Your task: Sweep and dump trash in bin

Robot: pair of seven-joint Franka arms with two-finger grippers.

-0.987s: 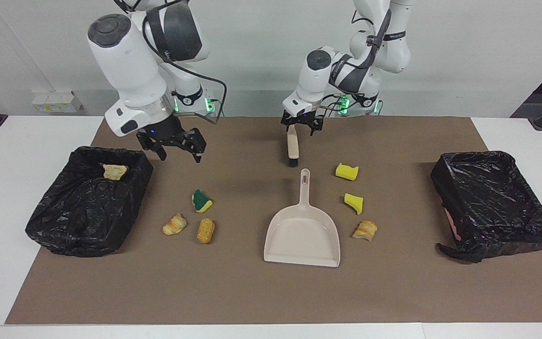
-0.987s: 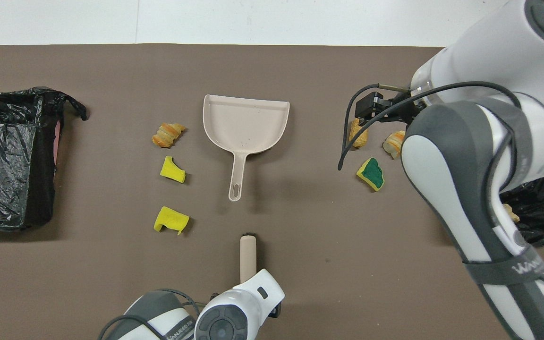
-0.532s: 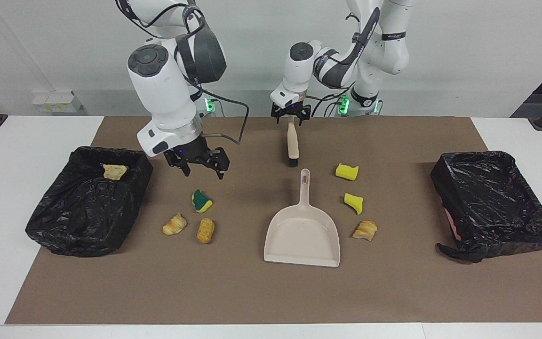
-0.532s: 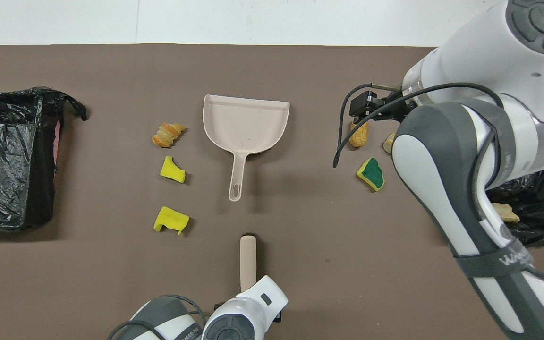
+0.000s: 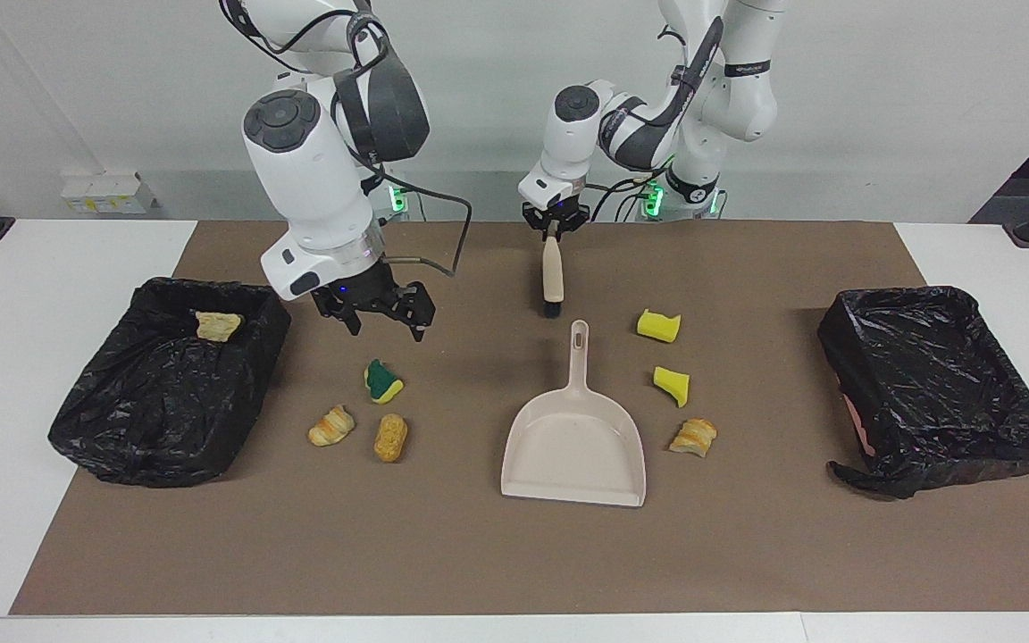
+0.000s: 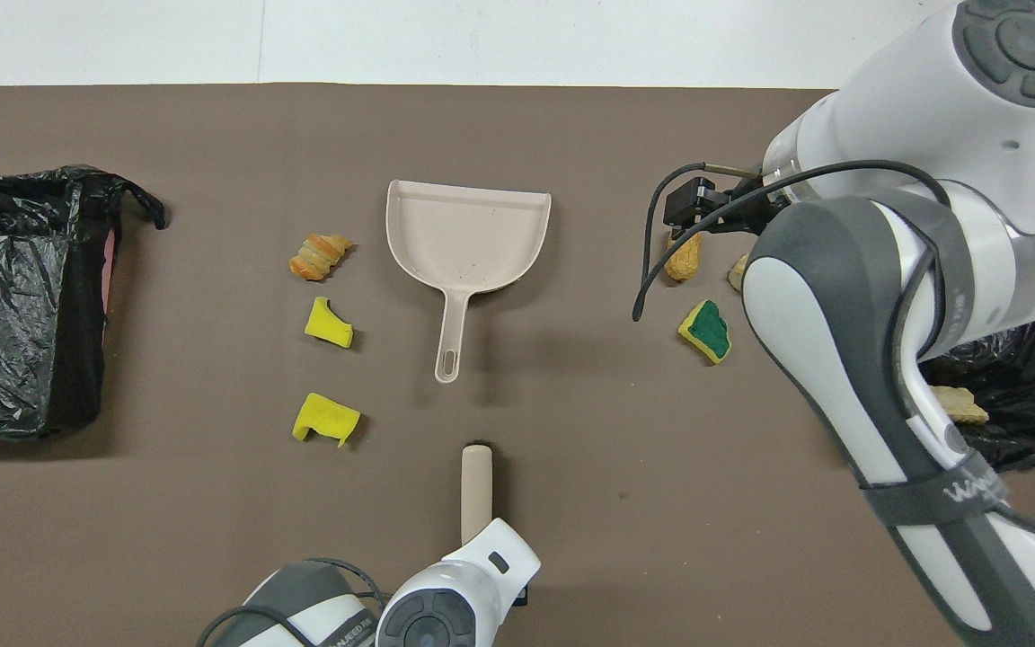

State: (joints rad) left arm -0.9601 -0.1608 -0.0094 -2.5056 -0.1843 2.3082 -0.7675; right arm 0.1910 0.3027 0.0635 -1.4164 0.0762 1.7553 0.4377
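Observation:
My left gripper (image 5: 554, 225) is shut on the handle end of the beige brush (image 5: 553, 277), whose dark bristle end points at the beige dustpan (image 5: 574, 438). My right gripper (image 5: 380, 317) hangs open over the mat high above the green-and-yellow sponge piece (image 5: 382, 381). Two pastry pieces (image 5: 331, 425) (image 5: 390, 437) lie beside that sponge. Toward the left arm's end lie two yellow sponge chunks (image 5: 659, 326) (image 5: 673, 385) and another pastry piece (image 5: 693, 437). In the overhead view the brush (image 6: 475, 481) shows above my left wrist, which hides the gripper.
A black-lined bin (image 5: 166, 288) at the right arm's end holds one pastry piece (image 5: 217, 325). A second black-lined bin (image 5: 916, 299) stands at the left arm's end. Brown mat (image 5: 514, 554) covers the table between them.
My left gripper has closed on the brush handle. My right arm shifted only slightly, high above the green-and-yellow sponge and then held still.

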